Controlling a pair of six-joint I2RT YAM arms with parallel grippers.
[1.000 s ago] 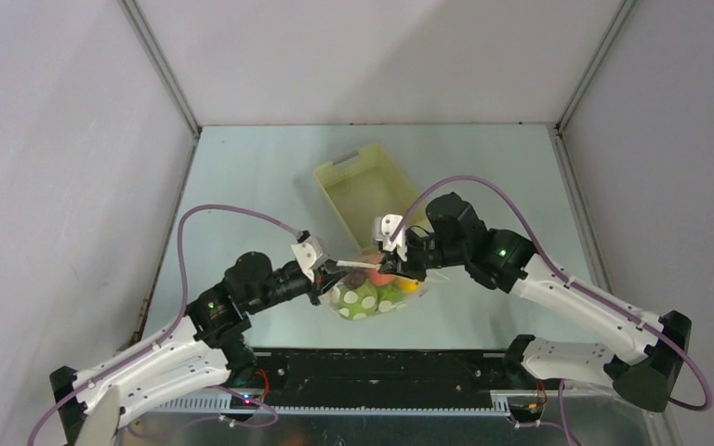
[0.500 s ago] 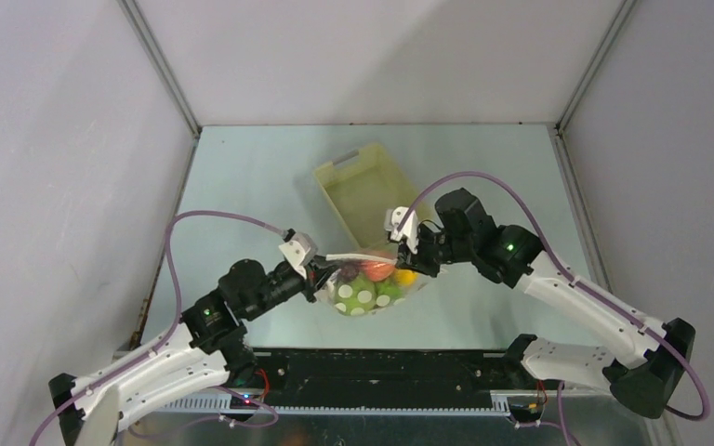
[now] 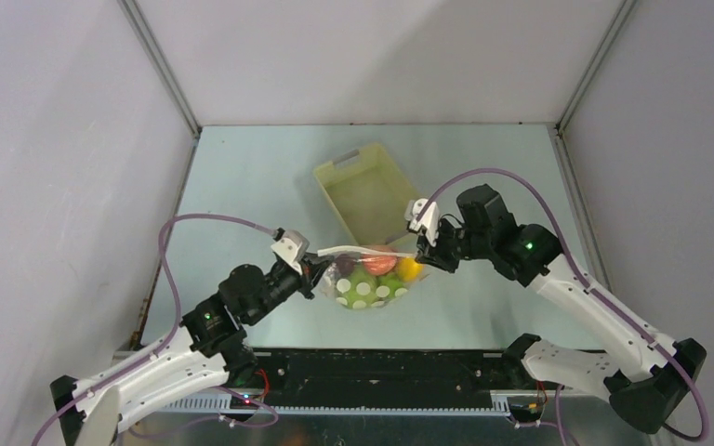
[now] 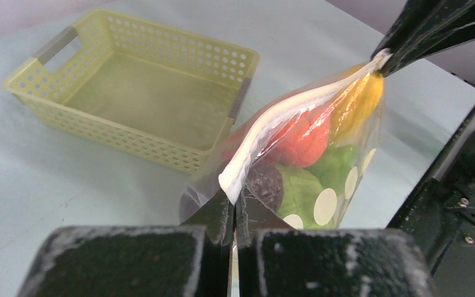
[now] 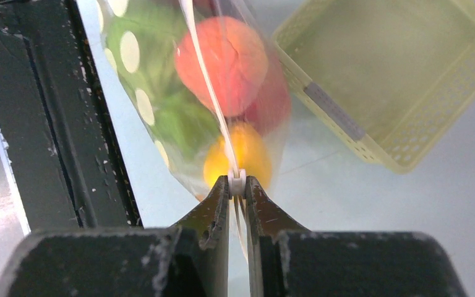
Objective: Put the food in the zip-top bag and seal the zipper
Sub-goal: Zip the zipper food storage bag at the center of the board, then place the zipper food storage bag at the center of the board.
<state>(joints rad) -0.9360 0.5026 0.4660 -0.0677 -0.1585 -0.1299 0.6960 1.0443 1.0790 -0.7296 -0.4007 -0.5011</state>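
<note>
Pinching left end of zipper [image 4: 272, 124]: left claw [image 4: 234, 213], pressed tight on strip. Right claw [image 5: 238, 185] nipping opposite end, its narrow gap filled by strip. Zipper long axis runs in a curve from 1 claw to other, not fully taut, left-right across front of surface [image 3: 242, 177]. Bag [image 3: 363, 288] hangs below strip, between 2 claws, food [image 3: 381, 264] inside. Basket [image 3: 364, 186] just behind. Mouth looks closed near left end; likely next: right claw lets go. Both claws equally near.
</note>
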